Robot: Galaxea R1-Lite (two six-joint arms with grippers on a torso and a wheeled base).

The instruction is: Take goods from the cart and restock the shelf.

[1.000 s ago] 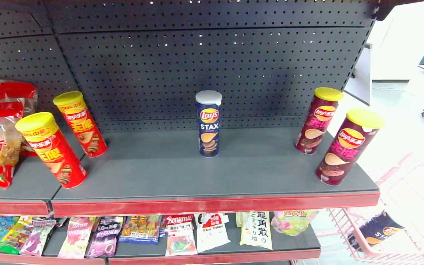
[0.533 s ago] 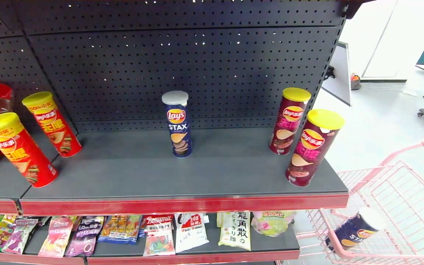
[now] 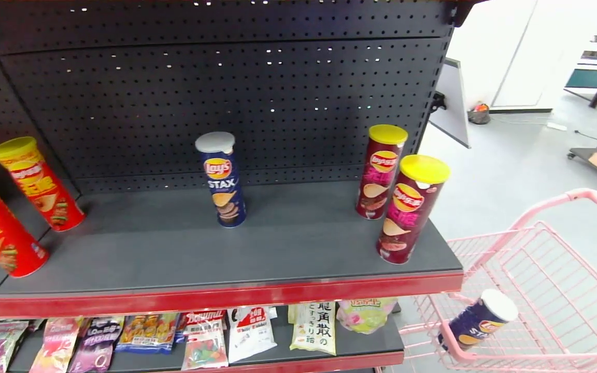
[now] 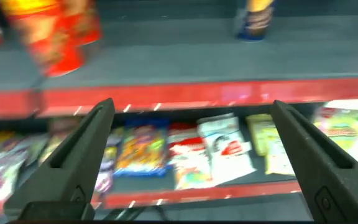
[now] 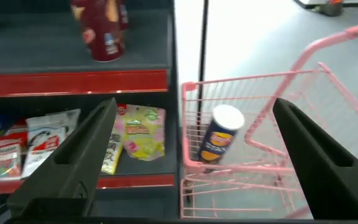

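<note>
While one blue chip can (image 3: 222,178) stands midway along the shelf (image 3: 278,259) in the head view, a second blue can (image 3: 477,318) lies in the pink cart (image 3: 578,197), not yet picked. Left wrist: the left gripper (image 4: 188,124) faces the shelf edge, fingers apart, empty. Right wrist: the right gripper (image 5: 194,124), fingers likewise apart, faces the second blue can.

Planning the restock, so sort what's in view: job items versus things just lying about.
For the job: pink cart; cart's blue can; upper shelf.
Just lying about: shelved blue can; red cans; maroon cans; snack packets below.
</note>
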